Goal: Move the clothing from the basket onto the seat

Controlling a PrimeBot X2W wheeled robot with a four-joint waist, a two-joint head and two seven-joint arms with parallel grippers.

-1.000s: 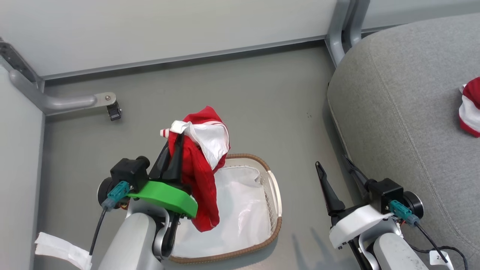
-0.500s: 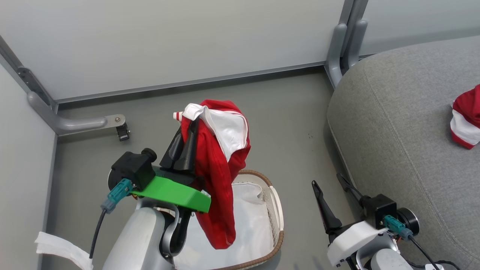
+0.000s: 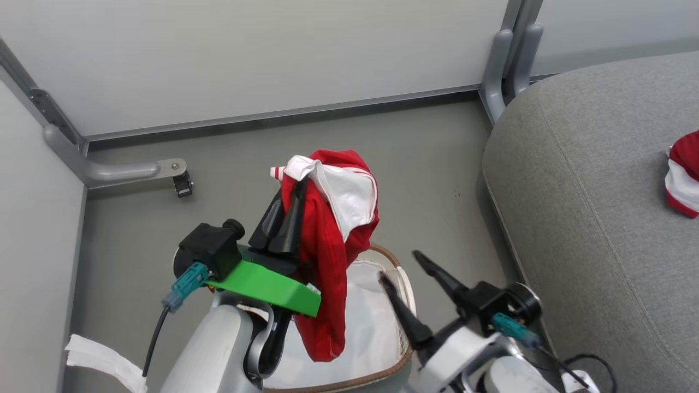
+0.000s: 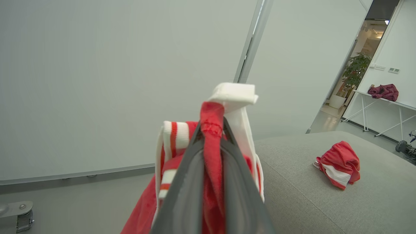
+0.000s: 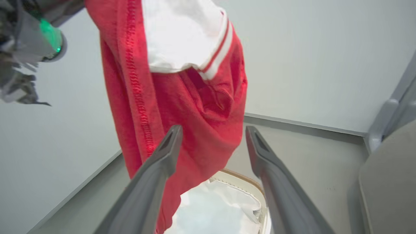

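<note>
One red white-striped garment lies on the grey woven seat at three o'clock, while the left gripper clamps the other red garment above the brown-rimmed white basket, the right gripper with fingers apart.

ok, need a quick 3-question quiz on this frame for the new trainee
1. True or false: the left claw is shut on a red garment that hangs above the basket.
2. Where does the second red garment lie? A) in the basket B) on the seat C) on the floor
3. Fill in: the right claw is ___, holding nothing.
Key: 1 true; 2 B; 3 open.
</note>
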